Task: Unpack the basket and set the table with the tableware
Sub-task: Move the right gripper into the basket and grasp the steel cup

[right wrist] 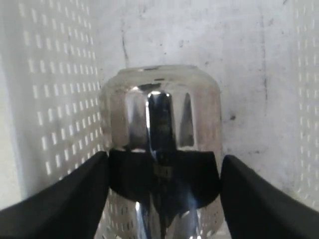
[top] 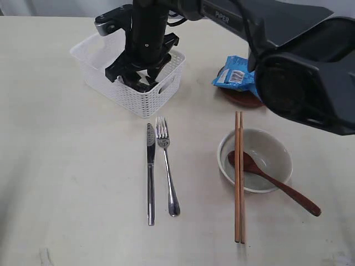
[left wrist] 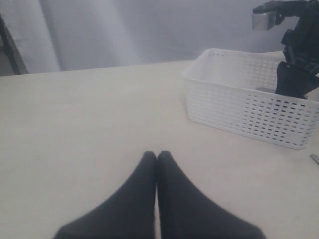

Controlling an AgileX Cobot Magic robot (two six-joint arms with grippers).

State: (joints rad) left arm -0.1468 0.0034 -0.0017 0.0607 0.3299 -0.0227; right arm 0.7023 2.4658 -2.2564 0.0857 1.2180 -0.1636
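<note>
My right gripper (top: 136, 75) reaches down into the white basket (top: 138, 102). In the right wrist view it (right wrist: 164, 154) is shut on the small steel cup (right wrist: 159, 99), one finger against each side, with the basket's floor behind. My left gripper (left wrist: 157, 153) is shut with nothing in it, high over the bare table (left wrist: 75, 114), apart from the basket (left wrist: 239, 112). On the table (top: 66, 166) lie the steel knife (top: 150, 177) and fork (top: 168, 172) side by side. The chopsticks (top: 238, 183) rest across the off-white bowl (top: 272, 152), and the red-brown spoon (top: 277, 183) sits in it.
The blue snack packet (top: 236, 76) lies on the brown wooden plate (top: 241, 98) at the back right. The right arm's dark body (top: 299, 72) hangs over that corner and hides part of it. The basket's perforated walls (right wrist: 55, 99) stand close on both sides of the cup.
</note>
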